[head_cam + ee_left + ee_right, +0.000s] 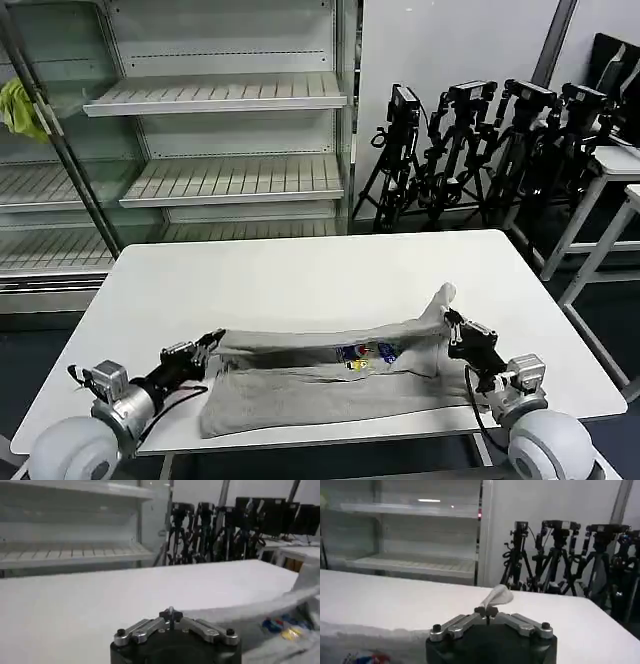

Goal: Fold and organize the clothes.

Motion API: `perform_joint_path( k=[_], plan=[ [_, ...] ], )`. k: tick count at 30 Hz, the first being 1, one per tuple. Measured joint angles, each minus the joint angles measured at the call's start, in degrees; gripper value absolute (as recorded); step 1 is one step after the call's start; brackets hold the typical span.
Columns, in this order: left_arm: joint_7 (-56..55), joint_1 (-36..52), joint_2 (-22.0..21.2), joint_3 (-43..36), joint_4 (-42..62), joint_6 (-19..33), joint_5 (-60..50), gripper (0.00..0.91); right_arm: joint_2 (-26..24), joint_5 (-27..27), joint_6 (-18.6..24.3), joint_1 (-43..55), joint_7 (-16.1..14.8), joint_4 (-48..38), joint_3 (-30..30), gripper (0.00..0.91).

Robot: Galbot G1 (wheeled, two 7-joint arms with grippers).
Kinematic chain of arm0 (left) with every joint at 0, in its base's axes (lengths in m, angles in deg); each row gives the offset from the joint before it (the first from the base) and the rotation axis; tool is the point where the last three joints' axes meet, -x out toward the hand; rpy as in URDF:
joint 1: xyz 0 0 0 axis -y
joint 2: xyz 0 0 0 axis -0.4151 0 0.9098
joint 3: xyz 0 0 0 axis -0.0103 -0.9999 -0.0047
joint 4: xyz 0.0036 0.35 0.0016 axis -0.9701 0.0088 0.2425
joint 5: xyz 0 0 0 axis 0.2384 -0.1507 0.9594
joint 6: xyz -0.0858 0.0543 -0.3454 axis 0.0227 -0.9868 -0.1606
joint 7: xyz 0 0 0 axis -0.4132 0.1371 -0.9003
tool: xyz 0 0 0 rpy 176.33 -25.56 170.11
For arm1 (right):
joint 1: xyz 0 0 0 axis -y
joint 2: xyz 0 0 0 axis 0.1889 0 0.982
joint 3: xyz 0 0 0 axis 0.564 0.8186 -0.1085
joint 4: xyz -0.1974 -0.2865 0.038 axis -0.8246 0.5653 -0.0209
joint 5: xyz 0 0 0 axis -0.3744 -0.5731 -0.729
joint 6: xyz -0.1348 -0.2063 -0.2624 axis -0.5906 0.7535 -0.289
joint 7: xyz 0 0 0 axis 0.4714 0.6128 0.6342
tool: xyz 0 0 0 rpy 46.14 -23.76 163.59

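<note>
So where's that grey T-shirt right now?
In the head view the grey T-shirt lies folded lengthwise along the near edge of the white table, stretched between the left tool and the right tool.

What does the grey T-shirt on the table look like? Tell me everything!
The T-shirt is light grey and looks like soft cotton, with a small blue, red and yellow print on its chest. It lies folded into a long band across the near part of the white table. The left hand pinches one end and the right hand pinches the other, where a bit of cloth pokes up.
</note>
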Motion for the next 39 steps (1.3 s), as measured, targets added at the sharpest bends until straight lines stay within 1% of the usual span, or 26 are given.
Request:
perform_joint_path(
  k=[1, 2, 4, 12, 13, 14, 15, 16, 17, 27, 34, 39],
  plan=[
    [0.03, -0.41, -0.08, -0.04, -0.03, 0.05, -0.23, 0.03, -0.12, -0.05, 0.0, -0.1, -0.02, -0.06, -0.17, 0.0],
    [0.07, -0.76, -0.14, -0.11, -0.07, 0.08, -0.43, 0.04, -0.27, -0.05, 0.0, -0.19, -0.03, -0.13, -0.34, 0.0],
    [0.16, -1.39, -0.29, -0.31, -0.1, 0.19, -0.88, 0.03, -0.54, -0.11, -0.04, -0.41, -0.04, -0.18, -0.52, 0.0],
    [0.28, -2.8, -0.66, -0.8, 0.04, 0.29, -2.09, 0.04, -1.23, -1.16, -0.9, -1.93, -0.41, -0.18, -0.3, 0.0],
    [0.28, -2.92, -0.68, -0.84, 0.08, 0.29, -2.25, 0.05, -1.32, -1.35, -1.04, -2.16, -0.42, -0.18, -0.28, 0.03],
    [0.28, -3.04, -0.73, -0.91, 0.12, 0.3, -2.36, 0.05, -1.4, -1.54, -1.19, -2.39, -0.43, -0.18, -0.28, 0.292],
    [0.28, -3.18, -0.75, -0.97, 0.11, 0.3, -2.45, 0.514, -1.51, -1.78, -1.39, -2.65, -0.41, -0.15, -0.31, 0.887],
    [0.28, -3.32, -0.77, -1.0, 0.1, 0.3, -2.54, 0.816, -1.66, -2.01, -1.6, -2.9, -0.35, -0.11, -0.38, 0.907],
    [0.28, -3.45, -0.79, -1.03, 0.07, 0.29, -2.65, 0.907, -1.77, -2.21, -1.79, -3.08, -0.28, -0.04, -0.48, 0.907],
    [0.18, -5.31, -0.37, -0.03, -1.14, -0.06, -3.38, 0.907, -3.23, -4.13, -4.5, -6.48, 0.88, 1.92, -3.24, 0.907],
    [-0.51, -6.65, 0.61, 1.92, -1.96, -0.07, -3.74, 0.907, -3.54, -4.62, -6.46, -10.0, 2.44, 4.9, -7.45, 0.907],
    [-1.61, -7.46, 1.1, 4.51, -2.91, -0.75, -2.62, 0.907, -3.03, -4.03, -7.52, -10.52, 3.87, 7.47, -11.02, 0.907]
  ],
)
